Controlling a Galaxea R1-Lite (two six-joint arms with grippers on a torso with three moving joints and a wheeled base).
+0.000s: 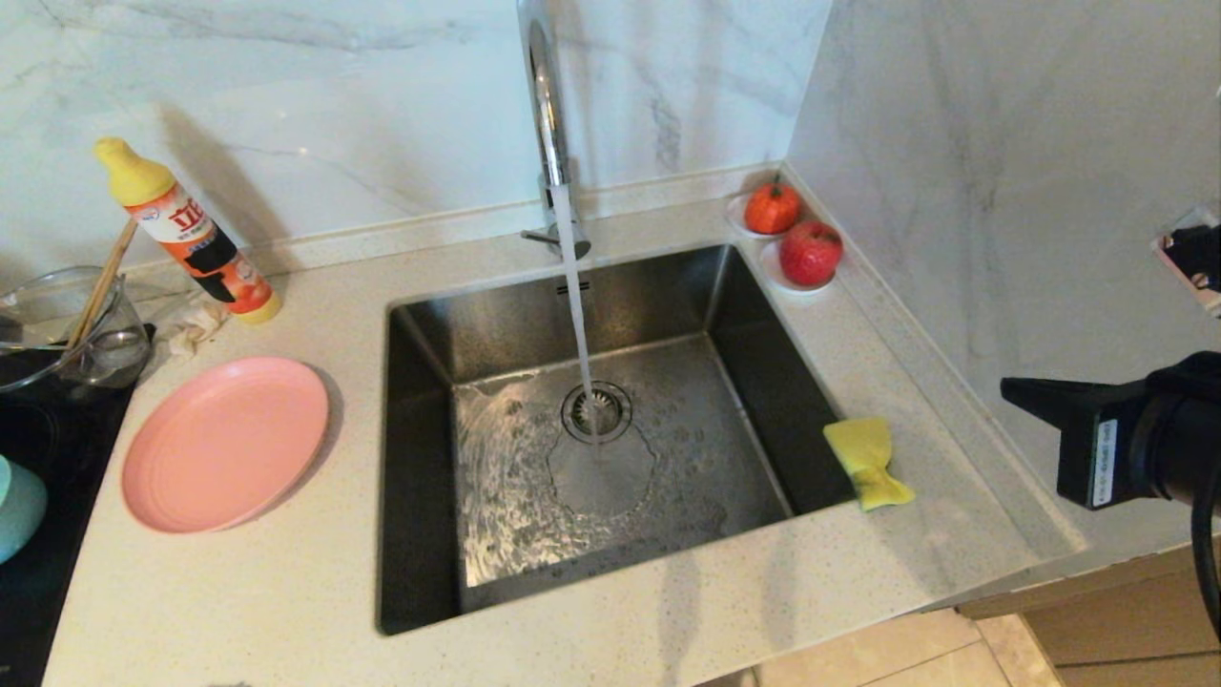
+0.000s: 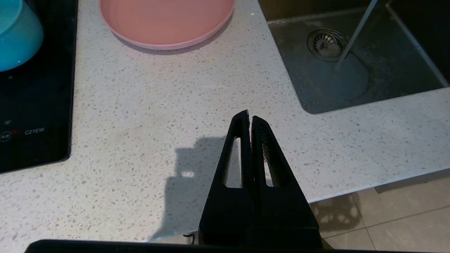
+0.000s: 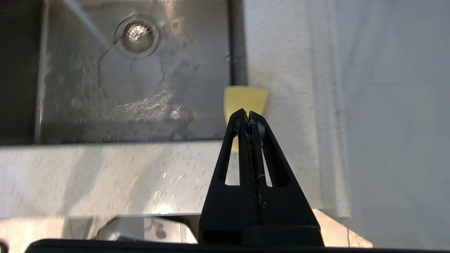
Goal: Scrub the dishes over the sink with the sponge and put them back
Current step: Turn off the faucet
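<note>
The right gripper had its 2 fingers pressed together with nothing between them, hanging above the counter's front-right corner and aimed at the sponge. In the head view the arm's dark wrist block and closed fingers showed at the right edge, well apart from the sponge. The left gripper was likewise pinched closed and empty, parked over the speckled counter near its front edge, w/ the pink plate farther off.

The yellow sponge lay on the counter at the sink's right rim, one corner overhanging the basin. The stainless sink had water running from the chrome tap onto the drain strainer. The pink plate sat on the counter just left of the sink; the teal bowl stood on the black cooktop, mostly cut off at the frame's left edge.

Step in hand, by my reading: the right arm's retreat from the sponge, w/ the scrubbing done. Next move prob. called for drawing the right arm further back, leaving the sponge on the counter. Since the sponge sat on the rim, a push from the side could tip it into the basin.
</note>
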